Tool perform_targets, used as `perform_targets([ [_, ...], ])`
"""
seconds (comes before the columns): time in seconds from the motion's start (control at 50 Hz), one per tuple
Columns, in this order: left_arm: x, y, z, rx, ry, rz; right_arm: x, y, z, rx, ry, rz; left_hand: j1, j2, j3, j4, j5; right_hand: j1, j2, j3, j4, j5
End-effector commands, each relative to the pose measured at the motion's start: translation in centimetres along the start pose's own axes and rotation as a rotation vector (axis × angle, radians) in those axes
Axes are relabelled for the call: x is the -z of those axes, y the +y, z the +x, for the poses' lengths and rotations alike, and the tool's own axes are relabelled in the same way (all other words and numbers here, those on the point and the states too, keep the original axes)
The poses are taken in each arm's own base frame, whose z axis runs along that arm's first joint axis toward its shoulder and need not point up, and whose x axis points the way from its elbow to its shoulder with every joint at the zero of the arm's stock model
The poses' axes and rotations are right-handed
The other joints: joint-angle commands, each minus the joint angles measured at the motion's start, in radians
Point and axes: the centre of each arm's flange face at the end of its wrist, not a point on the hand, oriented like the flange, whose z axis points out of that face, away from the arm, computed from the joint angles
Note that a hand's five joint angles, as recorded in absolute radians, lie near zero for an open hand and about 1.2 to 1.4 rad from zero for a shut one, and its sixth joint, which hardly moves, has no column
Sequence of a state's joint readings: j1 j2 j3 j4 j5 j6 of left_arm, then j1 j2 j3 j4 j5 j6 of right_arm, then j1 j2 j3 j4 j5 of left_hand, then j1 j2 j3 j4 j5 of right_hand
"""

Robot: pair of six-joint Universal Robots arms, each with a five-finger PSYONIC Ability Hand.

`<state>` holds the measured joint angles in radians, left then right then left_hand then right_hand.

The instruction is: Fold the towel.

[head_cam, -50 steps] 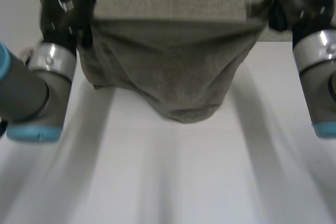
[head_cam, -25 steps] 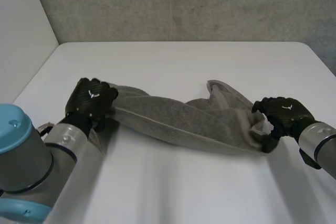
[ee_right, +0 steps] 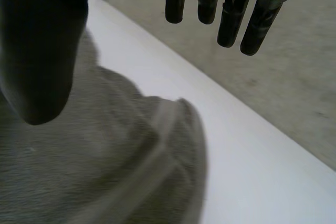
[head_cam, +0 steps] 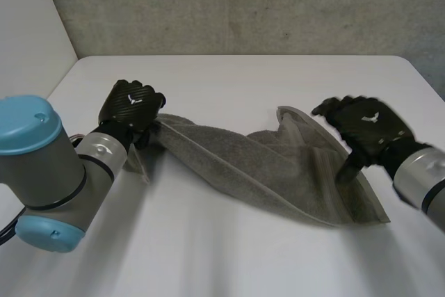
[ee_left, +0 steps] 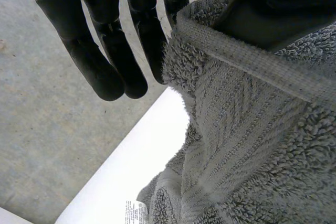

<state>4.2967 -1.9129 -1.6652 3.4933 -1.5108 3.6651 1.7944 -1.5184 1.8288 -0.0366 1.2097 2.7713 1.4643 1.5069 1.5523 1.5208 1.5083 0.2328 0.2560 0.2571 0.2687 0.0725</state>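
A grey towel (head_cam: pixel 264 172) lies in a loose, rumpled band across the white table (head_cam: pixel 229 81). My left hand (head_cam: pixel 128 106) holds its left end slightly off the table. In the left wrist view the towel's hem (ee_left: pixel 252 61) is pinched between the thumb and a finger (ee_left: pixel 152 40), and the other fingers hang straight. My right hand (head_cam: pixel 365 126) hovers open just above the towel's right end. Its fingers (ee_right: pixel 231 14) and thumb (ee_right: pixel 37 51) are spread, with the towel (ee_right: pixel 94 171) lying loose under the palm.
A concrete wall (head_cam: pixel 243 5) rises behind the table's far edge and a white panel (head_cam: pixel 28 33) stands at the left. A small white label (ee_left: pixel 136 212) shows on the towel below my left hand. Bare tabletop (head_cam: pixel 222 255) stretches in front of the towel.
Both hands have brought the towel down from high in front of the camera onto the table. The right hand then let go of its end and opened; the left still holds on.
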Motion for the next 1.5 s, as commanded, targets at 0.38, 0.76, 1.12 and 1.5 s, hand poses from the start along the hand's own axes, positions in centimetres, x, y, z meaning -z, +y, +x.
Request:
perform_targets([
  [0.38, -1.1, 0.0, -0.6, 0.037, -0.012, -0.013, -0.3, 6.9, -3.3, -0.125, -0.101, -0.261, -0.068, -0.111, -0.156, -0.125, -0.287, -0.058, -0.081, -0.083, -0.094, -0.073],
  [0.76, -1.0, -0.2, -0.8, 0.064, -0.019, -0.010, -3.9, 6.6, -1.3, -0.103, -0.031, -0.146, -0.068, -0.111, -0.156, -0.125, -0.287, 1.163, 1.140, 1.139, 1.128, 1.149],
  [1.12, 2.1, -9.2, -7.4, 0.162, -0.191, 0.273, 1.1, -10.8, 3.5, 0.077, 0.134, 0.334, -0.068, -0.111, -0.156, -0.125, -0.287, 1.163, 1.140, 1.139, 1.128, 1.149],
  [1.5, -0.3, -5.3, -6.2, 0.168, -0.070, 0.006, -1.2, -10.0, 5.5, 0.251, 0.023, -0.036, -0.068, -0.111, -0.156, -0.125, -0.287, 1.163, 1.140, 1.139, 1.128, 1.149],
])
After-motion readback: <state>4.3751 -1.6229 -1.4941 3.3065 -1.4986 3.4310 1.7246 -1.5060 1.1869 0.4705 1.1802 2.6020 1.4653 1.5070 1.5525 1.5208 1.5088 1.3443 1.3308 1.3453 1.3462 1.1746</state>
